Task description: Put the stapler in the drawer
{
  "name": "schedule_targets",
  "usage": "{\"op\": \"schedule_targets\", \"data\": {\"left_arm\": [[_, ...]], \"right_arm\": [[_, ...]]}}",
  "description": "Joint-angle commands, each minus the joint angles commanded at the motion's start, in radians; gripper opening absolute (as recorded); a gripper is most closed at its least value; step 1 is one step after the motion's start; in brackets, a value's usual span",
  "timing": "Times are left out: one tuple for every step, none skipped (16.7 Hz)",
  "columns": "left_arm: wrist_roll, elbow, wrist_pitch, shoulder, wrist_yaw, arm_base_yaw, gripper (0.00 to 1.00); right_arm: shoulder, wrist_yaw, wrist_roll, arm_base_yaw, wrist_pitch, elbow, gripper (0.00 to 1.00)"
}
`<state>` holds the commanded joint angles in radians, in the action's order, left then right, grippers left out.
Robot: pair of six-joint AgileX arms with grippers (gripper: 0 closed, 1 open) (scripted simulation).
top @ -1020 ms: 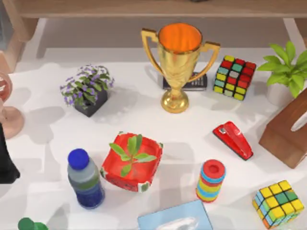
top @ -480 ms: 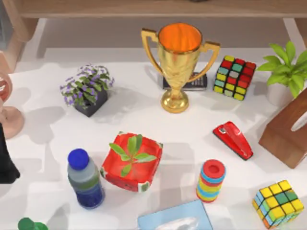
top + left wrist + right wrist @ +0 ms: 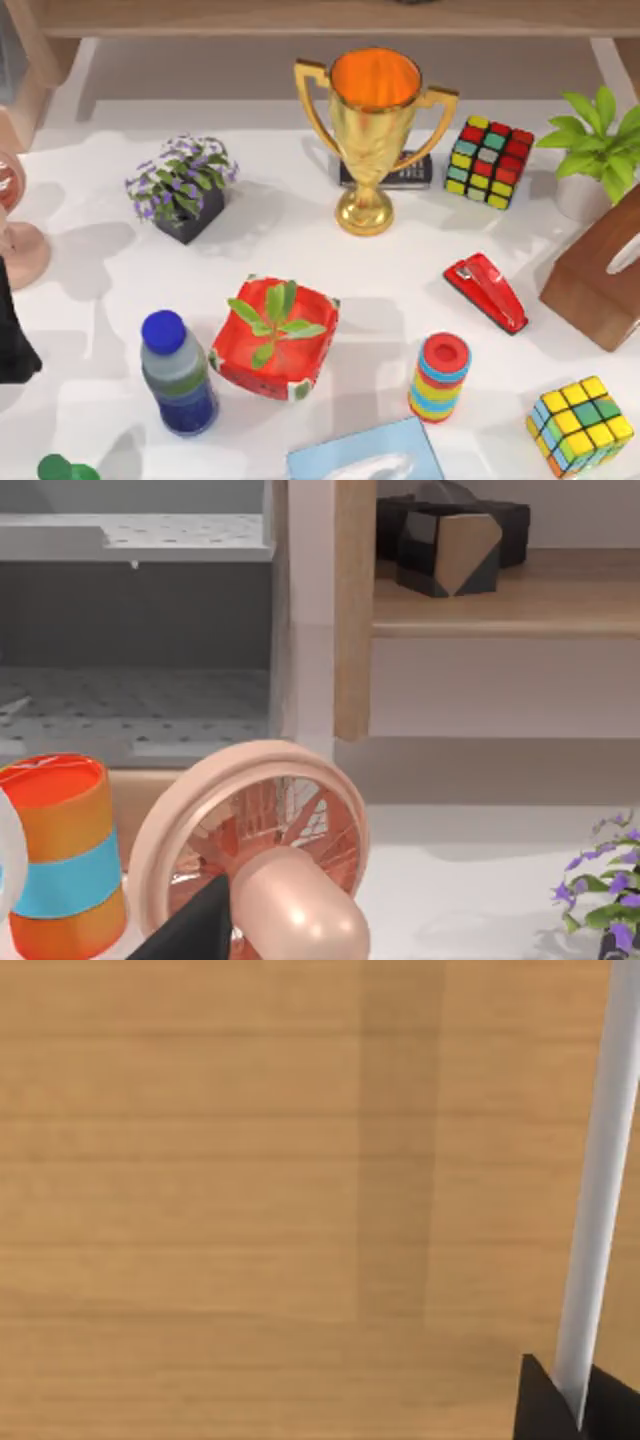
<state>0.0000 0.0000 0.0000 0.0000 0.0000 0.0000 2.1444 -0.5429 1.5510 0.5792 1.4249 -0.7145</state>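
The stapler (image 3: 487,291) is a small glossy red wedge lying flat on the white table at the right, between the brown tissue box and the ring stack, with its silver end toward the trophy. Nothing touches it. My left arm (image 3: 12,335) shows as a dark shape at the table's left edge, far from the stapler. In the left wrist view, a grey perforated compartment (image 3: 130,700) sits in the wooden unit behind a pink fan (image 3: 265,845); I cannot tell if it is the drawer. The right wrist view faces a wooden panel (image 3: 250,1200), with a dark corner of my right gripper (image 3: 575,1405) showing.
Around the stapler stand a gold trophy (image 3: 373,130), two Rubik's cubes (image 3: 488,160) (image 3: 580,423), a striped ring stack (image 3: 439,377), a brown tissue box (image 3: 600,280) and a red planter (image 3: 275,338). A blue bottle (image 3: 177,372) and a purple flower pot (image 3: 185,188) are at the left.
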Motion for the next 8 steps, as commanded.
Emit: {"op": "schedule_targets", "data": {"left_arm": [[0.0,0.0,0.0,0.0,0.0,0.0,1.0],[0.0,0.0,0.0,0.0,0.0,0.0,1.0],[0.0,0.0,0.0,0.0,0.0,0.0,1.0],[0.0,0.0,0.0,0.0,0.0,0.0,1.0],[0.0,0.0,0.0,0.0,0.0,0.0,1.0],[0.0,0.0,0.0,0.0,0.0,0.0,1.0],[0.0,0.0,0.0,0.0,0.0,0.0,1.0],[0.0,0.0,0.0,0.0,0.0,0.0,1.0]], "right_arm": [[-0.008,-0.008,0.001,0.007,0.012,0.015,0.0],[-0.01,-0.01,0.002,0.01,0.016,0.02,0.0],[-0.01,-0.01,0.002,0.01,0.016,0.02,0.0],[-0.01,-0.01,0.002,0.01,0.016,0.02,0.0],[-0.006,-0.008,0.002,0.006,0.014,0.015,0.0],[-0.008,-0.009,0.003,0.009,0.017,0.018,0.0],[-0.014,-0.017,0.005,0.018,0.028,0.031,0.0],[-0.021,-0.03,0.006,0.032,0.043,0.054,0.0]]}}
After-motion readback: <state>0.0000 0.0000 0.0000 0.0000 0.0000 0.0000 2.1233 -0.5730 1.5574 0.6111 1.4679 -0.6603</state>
